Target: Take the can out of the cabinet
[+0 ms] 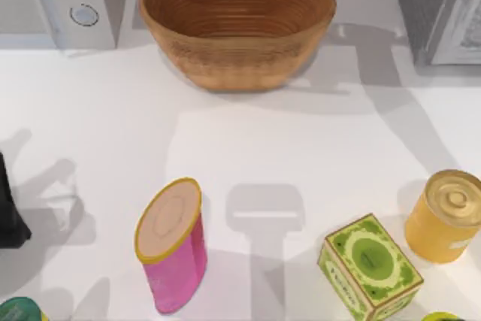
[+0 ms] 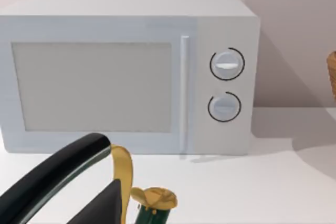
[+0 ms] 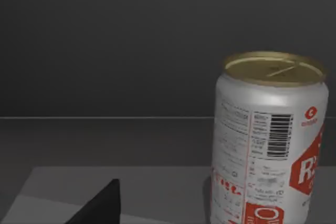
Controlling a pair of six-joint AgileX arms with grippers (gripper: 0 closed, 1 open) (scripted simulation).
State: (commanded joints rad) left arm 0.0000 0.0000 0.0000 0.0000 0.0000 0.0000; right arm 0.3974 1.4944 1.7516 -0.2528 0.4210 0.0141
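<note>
While the silver-and-red aluminium can stands upright inside the dark-grey speckled cabinet at the tabletop's far right corner, the right gripper is seemingly reaching in; its finger state cannot be told. Next: straddle and clamp the can.

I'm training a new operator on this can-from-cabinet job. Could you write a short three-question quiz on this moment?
1. True or false: the silver can stands upright on a dark grey floor, against a dark wall, in the right wrist view.
2. In the top view, what sits between the white microwave and the cabinet at the back of the table?
A. a woven basket
B. a pink canister
C. a green box
3. Fill in: the can's lid is ____ coloured.

Key: 1 true; 2 A; 3 gold.
</note>
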